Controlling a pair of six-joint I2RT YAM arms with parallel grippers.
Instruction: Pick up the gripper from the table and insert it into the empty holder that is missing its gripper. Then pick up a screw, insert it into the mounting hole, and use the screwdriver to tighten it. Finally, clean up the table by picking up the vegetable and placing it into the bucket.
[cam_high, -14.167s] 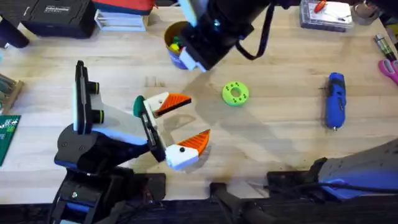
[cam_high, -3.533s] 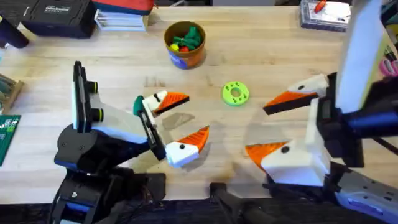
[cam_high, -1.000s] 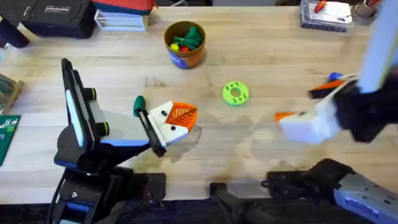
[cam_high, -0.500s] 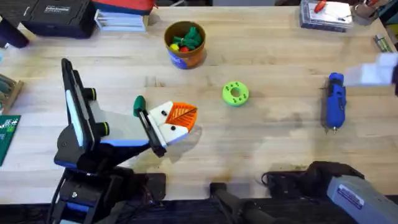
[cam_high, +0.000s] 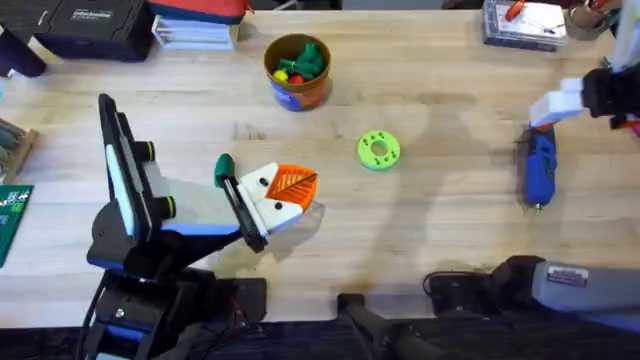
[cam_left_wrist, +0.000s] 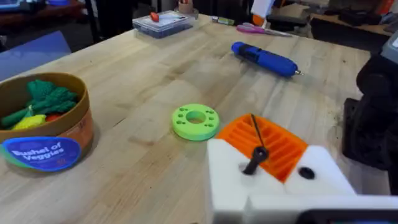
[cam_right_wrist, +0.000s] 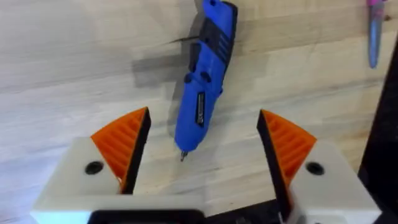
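Left side first: the left gripper (cam_high: 288, 193) rests low on the table (cam_high: 450, 230), its white fingers with orange pads pressed together and nothing between them. Just beyond it, toward the far edge, stands the bucket (cam_high: 297, 70), orange-brown, already holding green, yellow and red vegetables (cam_left_wrist: 38, 104). From the left wrist we read its blue label (cam_left_wrist: 38, 153) as "Bushel of Veggies".

At the centre lies a flat lime-green disc (cam_high: 378, 150), near both the bucket and the left gripper, touching neither.

Right side: the screwdriver (cam_high: 540, 167) lies flat on the wood, bit toward the near edge. The right gripper (cam_right_wrist: 202, 144) hovers over it with fingers spread wide and empty, one orange pad on either side of the blue body, not touching. A dark panel on the screwdriver's barrel carries print too small for us to read.

We judge the step in hand to be the pick-up of the screwdriver for tightening. The next move calls for descending squarely over the barrel, then closing on its mid-length so the tool does not roll or tilt.

We cannot make out a screw or a holder.
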